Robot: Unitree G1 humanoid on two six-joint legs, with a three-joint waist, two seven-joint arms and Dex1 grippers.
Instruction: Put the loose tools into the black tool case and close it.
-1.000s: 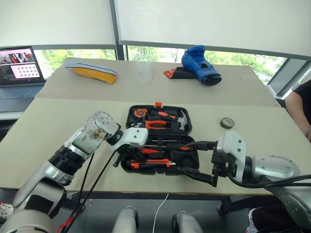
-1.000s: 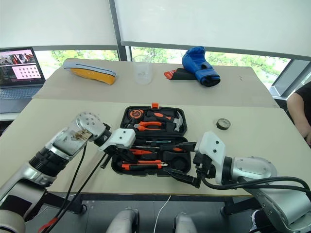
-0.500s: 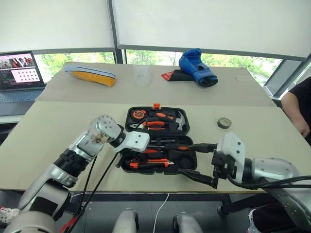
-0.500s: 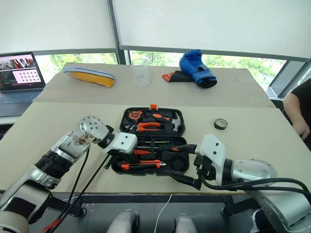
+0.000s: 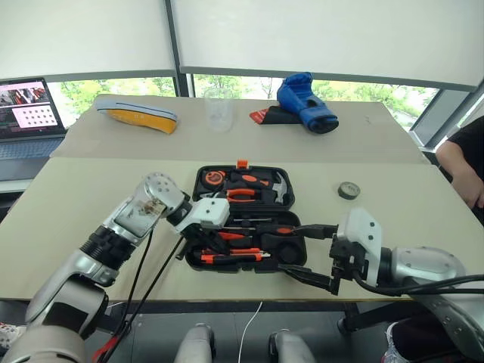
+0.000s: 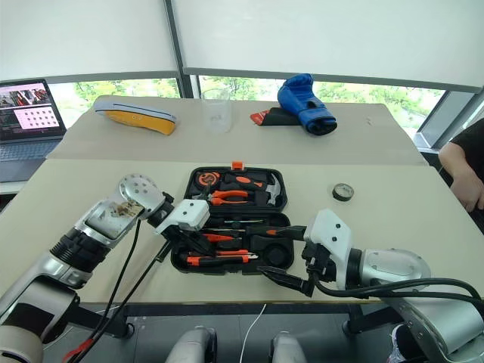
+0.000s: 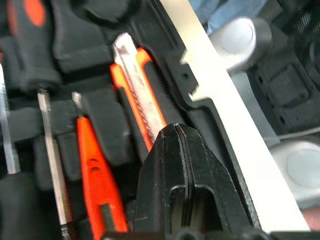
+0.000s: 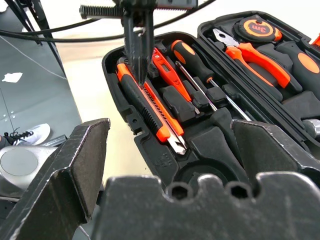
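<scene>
Left tool has its fingers pressed together, tips down on the orange-and-black utility knife, which lies in the near row of the open black tool case. Right tool hovers at the case's near right corner with its fingers spread wide, holding nothing. Beside the knife lie the all-orange tester screwdriver and a screwdriver. A small black tape roll sits on the surface, well right of the case.

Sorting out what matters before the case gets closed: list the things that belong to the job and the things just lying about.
Job:
black tool case
utility knife
tester screwdriver
screwdriver
tape roll

Lying about:
blue boxing glove
clear cup
laptop
</scene>
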